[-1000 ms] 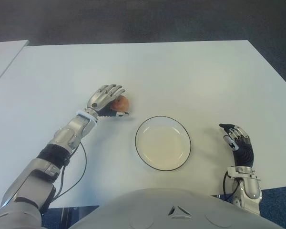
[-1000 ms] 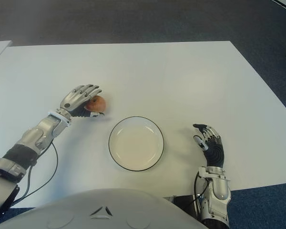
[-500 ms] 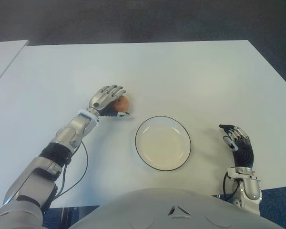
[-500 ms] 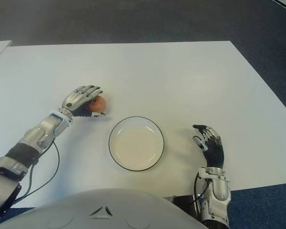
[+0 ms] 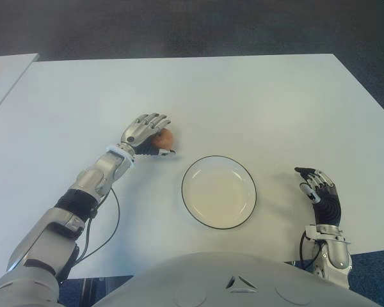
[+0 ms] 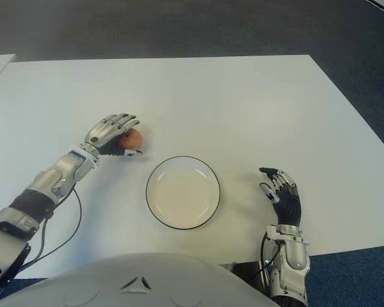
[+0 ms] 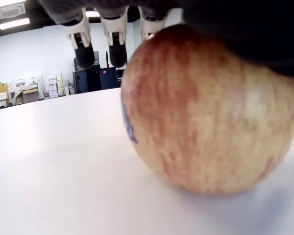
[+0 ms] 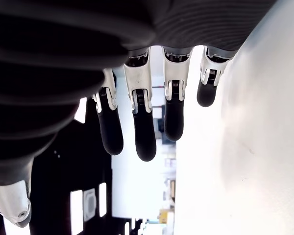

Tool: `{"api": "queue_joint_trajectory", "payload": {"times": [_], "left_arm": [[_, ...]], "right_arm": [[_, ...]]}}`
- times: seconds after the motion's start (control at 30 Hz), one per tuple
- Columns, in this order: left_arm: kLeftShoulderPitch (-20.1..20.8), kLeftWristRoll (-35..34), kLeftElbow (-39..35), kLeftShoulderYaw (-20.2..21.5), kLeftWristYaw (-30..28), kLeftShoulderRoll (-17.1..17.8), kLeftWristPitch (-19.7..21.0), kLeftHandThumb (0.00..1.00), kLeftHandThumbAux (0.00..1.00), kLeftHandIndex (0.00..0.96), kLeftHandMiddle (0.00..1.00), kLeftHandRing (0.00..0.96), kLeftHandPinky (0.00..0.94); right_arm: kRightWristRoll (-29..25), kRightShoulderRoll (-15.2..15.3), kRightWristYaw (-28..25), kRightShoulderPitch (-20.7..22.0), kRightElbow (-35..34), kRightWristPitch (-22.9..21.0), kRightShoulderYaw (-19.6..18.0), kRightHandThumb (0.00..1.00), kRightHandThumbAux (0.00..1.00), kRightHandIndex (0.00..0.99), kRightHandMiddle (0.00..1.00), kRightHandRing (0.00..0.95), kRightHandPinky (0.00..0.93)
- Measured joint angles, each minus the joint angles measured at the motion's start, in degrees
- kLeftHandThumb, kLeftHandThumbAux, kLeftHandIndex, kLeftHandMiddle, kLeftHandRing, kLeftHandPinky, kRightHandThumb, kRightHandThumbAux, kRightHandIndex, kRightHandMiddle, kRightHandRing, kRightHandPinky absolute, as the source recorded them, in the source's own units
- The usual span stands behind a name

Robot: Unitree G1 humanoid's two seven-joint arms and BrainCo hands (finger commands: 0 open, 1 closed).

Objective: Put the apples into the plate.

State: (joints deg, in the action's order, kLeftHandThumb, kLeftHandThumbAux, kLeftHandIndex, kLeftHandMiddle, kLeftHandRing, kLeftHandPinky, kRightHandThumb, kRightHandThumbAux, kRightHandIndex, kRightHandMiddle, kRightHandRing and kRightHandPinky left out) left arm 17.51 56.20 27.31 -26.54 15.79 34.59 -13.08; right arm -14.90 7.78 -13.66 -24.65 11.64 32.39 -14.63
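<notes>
One apple (image 5: 164, 138) is all there is, and the left hand (image 5: 143, 132) is right beside it, palm to the left of the fruit and fingers (image 7: 83, 46) draped past its far side, only loosely cupping it. The apple sits on the white table (image 5: 243, 102), up and to the left of the plate (image 5: 219, 192), clearly apart from the rim. Over on the right of the plate, the right hand (image 5: 318, 190) shows with fingers (image 8: 139, 122) relaxed and open, holding nothing.
</notes>
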Motion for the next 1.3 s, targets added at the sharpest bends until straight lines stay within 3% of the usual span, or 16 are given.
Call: {"api": "queue_joint_trajectory", "payload": {"times": [0.43, 0.47, 0.53, 0.57, 0.6, 0.67, 0.77, 0.97, 1.3], "left_arm": [[4.42, -1.49, 7.05, -1.94, -0.3, -2.17, -1.8, 0.294, 0.249, 0.035, 0.0, 0.0, 0.028], [4.7, -1.66, 7.93, -2.11, -0.25, -2.51, -1.81, 0.323, 0.272, 0.11, 0.06, 0.066, 0.117], [5.41, -1.69, 9.53, -2.64, 0.63, -3.21, -1.98, 0.349, 0.291, 0.176, 0.114, 0.125, 0.195], [5.75, -1.69, 10.37, -2.93, 1.34, -3.56, -2.07, 0.411, 0.339, 0.275, 0.265, 0.279, 0.342], [6.33, -1.65, 11.7, -3.39, 2.65, -4.03, -2.31, 0.434, 0.357, 0.31, 0.319, 0.335, 0.395], [7.44, -1.49, 14.79, -4.27, 6.19, -5.08, -2.66, 0.598, 0.551, 0.385, 0.495, 0.507, 0.556], [9.08, -0.15, 19.24, -6.33, 12.19, -6.43, -2.64, 0.684, 0.644, 0.425, 0.651, 0.663, 0.7], [10.97, 0.91, 24.47, -9.29, 18.48, -7.81, -2.5, 0.731, 0.688, 0.442, 0.783, 0.78, 0.819], [11.55, -3.3, 26.74, -9.52, 18.86, -8.75, -3.59, 0.743, 0.696, 0.443, 0.828, 0.83, 0.823]], "right_arm": [[-0.07, -0.34, 0.18, -0.96, -0.82, -0.01, 0.04, 0.262, 0.586, 0.388, 0.377, 0.242, 0.103], [-0.13, -0.35, 0.19, -1.06, -0.88, -0.01, 0.01, 0.261, 0.586, 0.389, 0.374, 0.239, 0.103], [-0.18, -0.37, 0.19, -1.28, -0.98, -0.03, -0.07, 0.258, 0.587, 0.39, 0.372, 0.237, 0.103], [-0.24, -0.38, 0.19, -1.39, -1.04, -0.06, -0.12, 0.257, 0.588, 0.39, 0.368, 0.233, 0.104], [-0.31, -0.38, 0.18, -1.55, -1.1, -0.07, -0.17, 0.256, 0.589, 0.39, 0.367, 0.232, 0.105], [-0.46, -0.34, 0.17, -1.76, -1.22, -0.14, -0.28, 0.256, 0.592, 0.391, 0.362, 0.228, 0.109], [-0.92, -0.29, 0.16, -2.09, -1.32, -0.27, -0.58, 0.26, 0.601, 0.394, 0.363, 0.229, 0.111], [-1.4, -0.27, 0.16, -2.21, -1.23, -0.49, -1.74, 0.267, 0.618, 0.403, 0.384, 0.249, 0.123], [-3.15, 0.06, -0.35, -1.9, -0.56, -0.83, -3.25, 0.241, 0.644, 0.398, 0.397, 0.258, 0.12]]}}
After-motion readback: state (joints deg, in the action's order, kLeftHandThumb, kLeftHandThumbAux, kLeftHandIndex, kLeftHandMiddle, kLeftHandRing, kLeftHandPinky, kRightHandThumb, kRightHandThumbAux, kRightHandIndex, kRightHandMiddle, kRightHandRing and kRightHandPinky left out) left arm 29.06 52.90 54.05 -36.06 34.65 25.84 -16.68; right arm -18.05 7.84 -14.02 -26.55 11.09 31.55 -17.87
